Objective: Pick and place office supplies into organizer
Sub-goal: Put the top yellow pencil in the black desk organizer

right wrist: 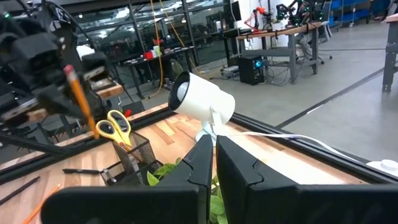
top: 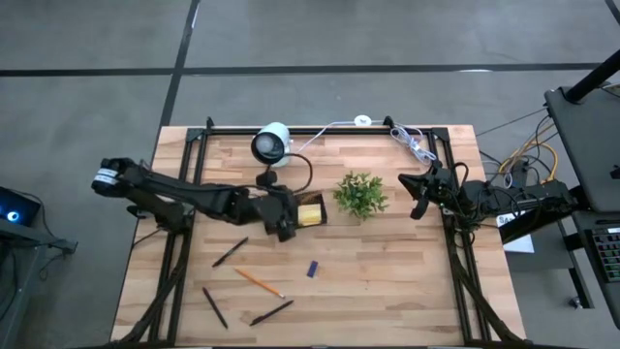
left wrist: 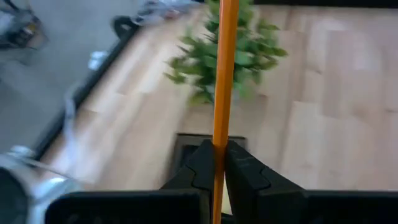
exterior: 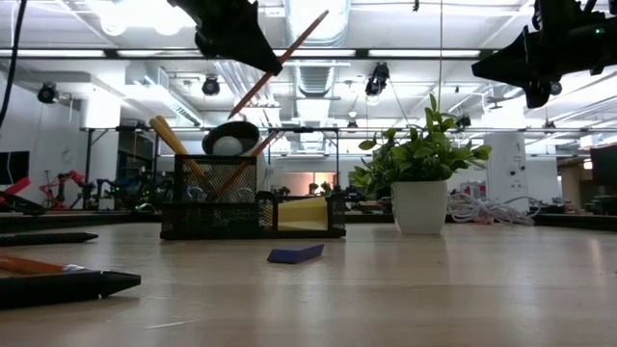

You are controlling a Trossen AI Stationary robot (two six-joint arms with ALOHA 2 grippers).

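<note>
While clamped in the left hand (left wrist: 217, 163), the orange pencil (left wrist: 222, 74) slants above the organizer (exterior: 253, 204).

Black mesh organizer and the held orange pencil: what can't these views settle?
- Black mesh organizer: in the high view the left gripper covers most of it, so compartments can't be told.
- Orange pencil: sharp in the left wrist view; its lower end out of frame there.
- Thin black pens: too small for detail.

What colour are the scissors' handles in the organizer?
Yellow handles of the scissors, clearest in the right wrist view.
</note>
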